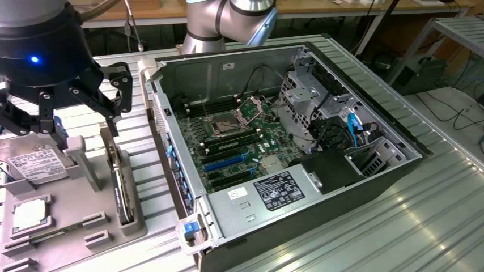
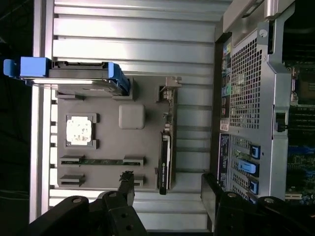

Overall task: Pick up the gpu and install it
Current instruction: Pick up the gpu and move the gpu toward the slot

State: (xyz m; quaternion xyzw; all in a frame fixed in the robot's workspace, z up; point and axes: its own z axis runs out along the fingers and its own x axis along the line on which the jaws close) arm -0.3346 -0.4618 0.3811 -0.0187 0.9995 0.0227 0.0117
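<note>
While its fingers stood spread wide and held nothing, the gripper hung over the gpu, not touching it; that card stood on edge in the grey tray, beside the open computer case.

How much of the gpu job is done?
Nothing is finished yet. The gpu stands on its edge in the gray tray, outside the computer. Right now the gripper hangs open and empty above the tray, and the wrist view shows the gpu between its fingers. Both picking up the gpu and fitting it into the computer are left.
</note>
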